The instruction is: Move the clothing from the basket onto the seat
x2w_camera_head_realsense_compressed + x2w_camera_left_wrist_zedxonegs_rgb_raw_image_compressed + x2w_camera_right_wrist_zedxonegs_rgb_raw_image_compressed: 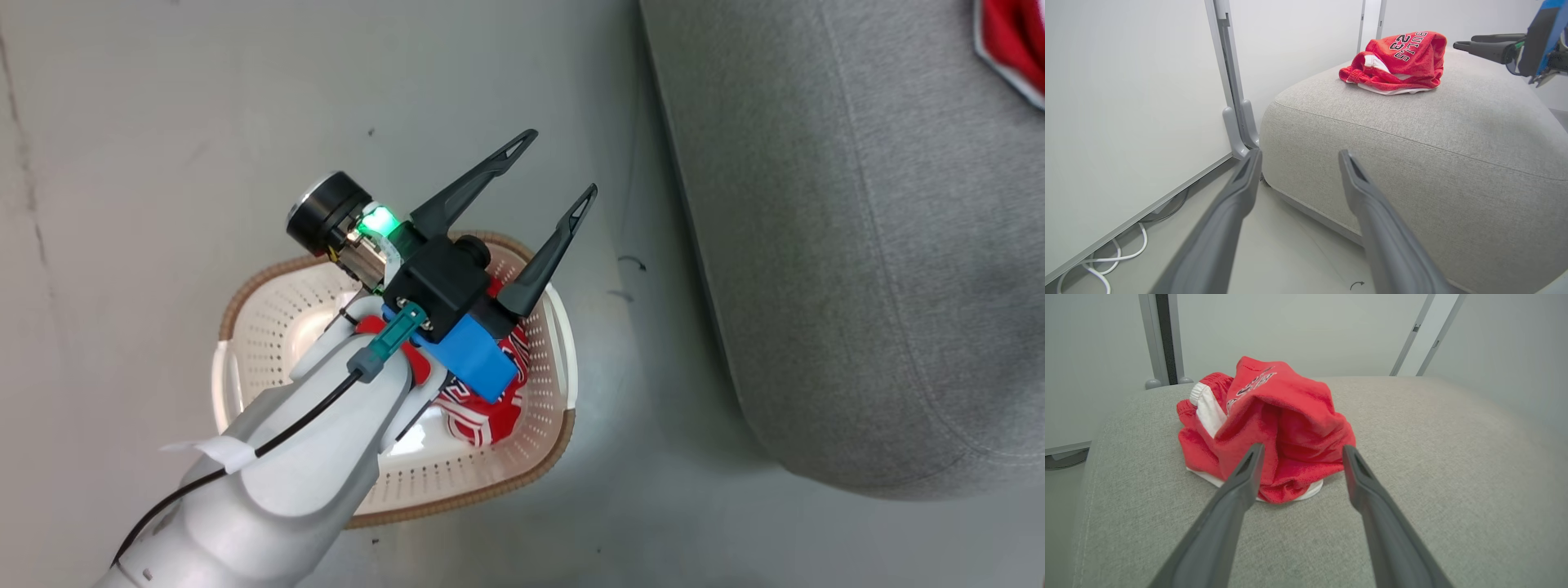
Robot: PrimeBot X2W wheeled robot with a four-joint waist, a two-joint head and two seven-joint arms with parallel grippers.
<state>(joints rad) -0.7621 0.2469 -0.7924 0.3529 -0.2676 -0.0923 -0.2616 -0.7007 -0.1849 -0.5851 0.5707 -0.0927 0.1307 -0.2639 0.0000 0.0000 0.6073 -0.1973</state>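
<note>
A red jersey [1290, 412] lies on the grey seat [1433, 457] just ahead of the right pincer [1303, 448], which is spread and empty. The left pincer [562, 162], also spread, hangs above the basket [269, 282], with a second jersey [482, 420] beneath it. The next move is probably to draw away and leave that one.

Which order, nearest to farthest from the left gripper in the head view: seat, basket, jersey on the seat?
1. The basket, directly beneath the left gripper.
2. The seat, off to the right.
3. The jersey on the seat, at the far upper-right corner.
</note>
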